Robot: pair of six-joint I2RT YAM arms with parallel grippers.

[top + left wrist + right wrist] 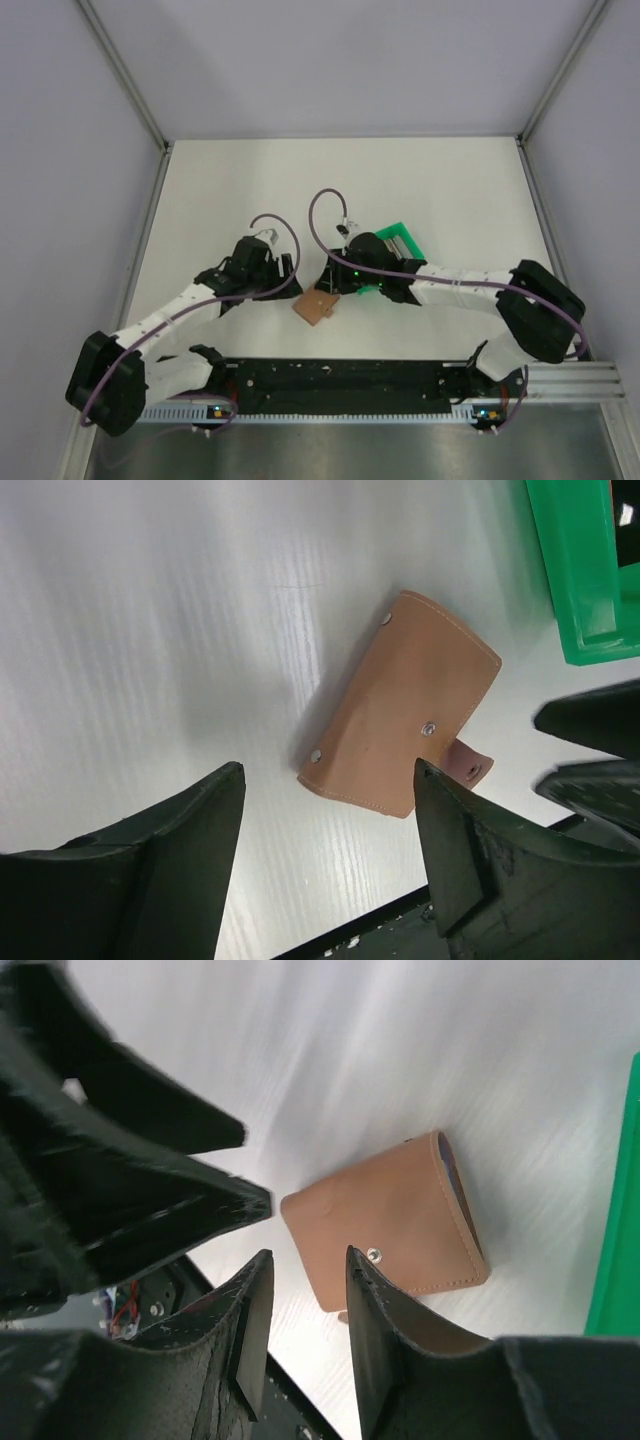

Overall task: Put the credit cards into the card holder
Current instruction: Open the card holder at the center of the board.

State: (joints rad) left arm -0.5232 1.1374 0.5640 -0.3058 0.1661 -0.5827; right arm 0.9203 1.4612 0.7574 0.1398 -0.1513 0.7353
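Left arm [165, 322] and right arm [455, 285] — white links, bulky black joints — purple cables [268, 215] looping over both wrists; left gripper [328, 767] wedge-fingered, matte black.

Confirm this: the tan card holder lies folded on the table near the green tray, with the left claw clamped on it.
Wrong: the left wrist view shows the left claw open, not clamped on the card holder. It does lie folded on the table near the green tray.

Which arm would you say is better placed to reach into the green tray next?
Probably the right: the green tray lies just beside the right gripper, while the left gripper would have to cross over it.
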